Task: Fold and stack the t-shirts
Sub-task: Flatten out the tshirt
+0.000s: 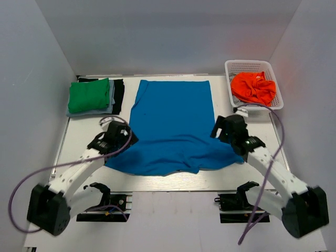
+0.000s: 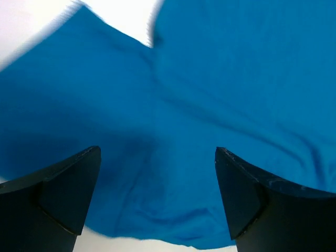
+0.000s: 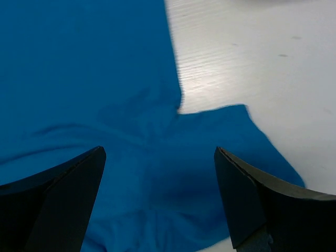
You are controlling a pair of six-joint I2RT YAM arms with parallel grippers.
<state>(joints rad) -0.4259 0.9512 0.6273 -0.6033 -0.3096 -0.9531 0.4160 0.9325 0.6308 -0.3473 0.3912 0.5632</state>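
Hovering spread wide, L tool (image 2: 157, 152) & R tool (image 3: 159, 151) above blue tee (image 1: 170, 115) sleeves, gripping nothing.

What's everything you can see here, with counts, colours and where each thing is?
bright blue cotton t-shirt: one, blue, spread flat mid-table
folded stack of t-shirts: one, green on top, grey-blue and black below, far left
crumpled orange t-shirt: one, orange, inside basket
white plastic mesh basket: one, white, far right corner
table: one, white
left gripper: one, black, open over the blue shirt's near left corner
right gripper: one, black, open over its near right sleeve
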